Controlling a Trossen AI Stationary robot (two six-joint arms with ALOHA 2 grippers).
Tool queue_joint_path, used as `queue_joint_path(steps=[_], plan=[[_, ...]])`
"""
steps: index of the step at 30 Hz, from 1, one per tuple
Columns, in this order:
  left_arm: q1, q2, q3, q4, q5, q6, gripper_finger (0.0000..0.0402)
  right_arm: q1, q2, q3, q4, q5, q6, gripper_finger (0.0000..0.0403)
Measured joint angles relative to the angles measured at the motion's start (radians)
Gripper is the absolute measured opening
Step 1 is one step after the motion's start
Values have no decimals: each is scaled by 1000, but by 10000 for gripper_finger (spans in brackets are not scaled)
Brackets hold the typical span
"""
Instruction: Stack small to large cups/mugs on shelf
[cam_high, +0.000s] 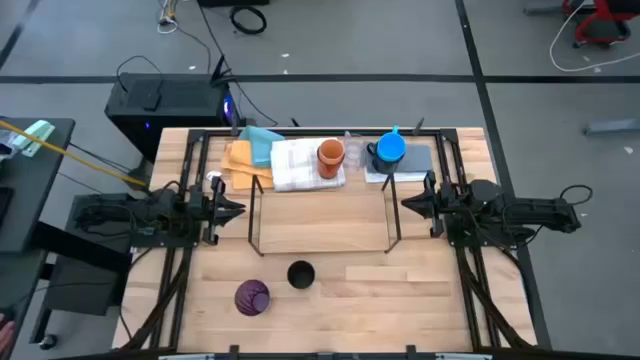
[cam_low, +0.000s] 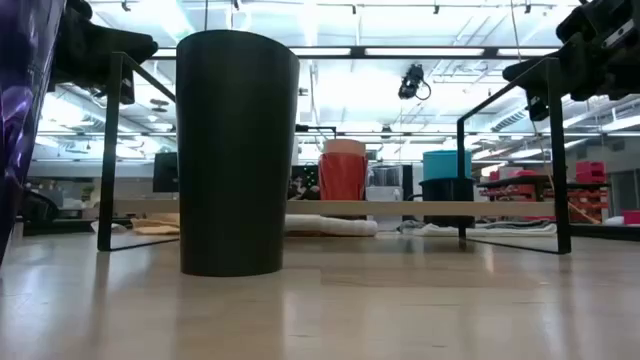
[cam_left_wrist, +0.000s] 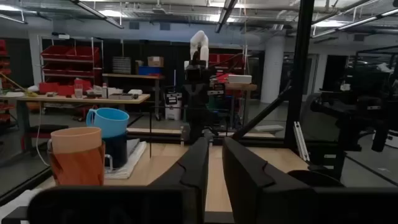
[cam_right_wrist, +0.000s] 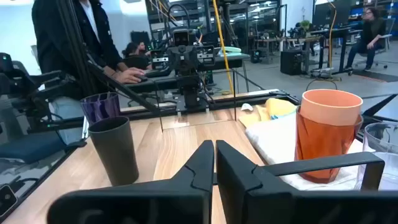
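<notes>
Both arms idle beside the empty shelf (cam_high: 322, 215); cups stand in five places on the tabletop (cam_high: 420, 290).

Taking the shelf, a thin black rod frame, as landmark: just off its near edge stand two cups, one black cup (cam_high: 301, 274) and one purple cup (cam_high: 252, 297) beside it, farther from the shelf. Behind the shelf's far edge stands one orange cup (cam_high: 331, 155) nested in another on a white folded towel (cam_high: 296, 165), one bright blue cup (cam_high: 391, 148) nested in a dark navy mug (cam_left_wrist: 116, 151), and two clear glasses (cam_right_wrist: 380, 144) beside the orange ones. One yellow cloth (cam_high: 243, 163) and one teal cloth (cam_high: 260, 143) lie by the shelf's far left corner. The left gripper (cam_high: 235, 208) hangs at the shelf's left end, its fingers slightly apart, holding nothing; the right gripper (cam_high: 408, 204) hangs at the right end, fingers together and empty.
</notes>
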Motion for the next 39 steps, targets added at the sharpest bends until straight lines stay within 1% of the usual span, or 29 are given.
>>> queue_joint_path(steps=[5,14,26,35,39], plan=[[0,0,0,0,0,0,62,0,0,0,0,0,0,25],[0,0,0,0,0,0,53,0,0,0,0,0,0,25],[0,0,0,0,0,0,64,0,0,0,0,0,0,25],[0,0,0,0,0,0,55,0,0,0,0,0,0,25],[0,0,0,0,0,0,58,0,0,0,0,0,0,25]])
